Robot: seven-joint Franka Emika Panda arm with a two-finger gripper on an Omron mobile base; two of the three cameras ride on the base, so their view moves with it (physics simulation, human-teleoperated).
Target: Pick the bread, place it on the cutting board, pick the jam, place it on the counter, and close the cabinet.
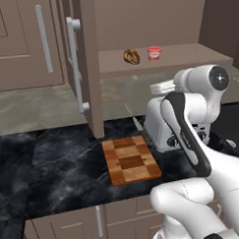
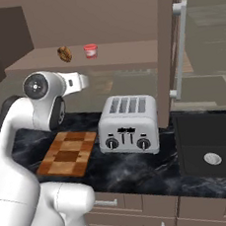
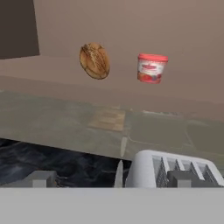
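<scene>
The bread (image 3: 94,61), a round golden-brown bun, and the pinkish-red jam (image 3: 151,68) jar stand side by side on the shelf of the open cabinet (image 1: 88,68); bread (image 1: 131,56) is left of jam (image 1: 154,53). My gripper (image 3: 113,178) is open, fingertips (image 3: 42,178) wide apart, hovering above the toaster and well short of the shelf, aimed at both items with nothing between the jaws. The checkered cutting board (image 1: 130,160) lies bare on the black marble counter (image 1: 54,163) below the shelf, left of the toaster. The cabinet door (image 2: 169,44) stands swung outward.
A silver toaster (image 2: 128,124) sits on the counter right of the cutting board (image 2: 67,153), under my hand. A dark sink (image 2: 210,146) lies further right. The open door's edge and bar handle (image 1: 73,59) jut toward me on the left of the shelf.
</scene>
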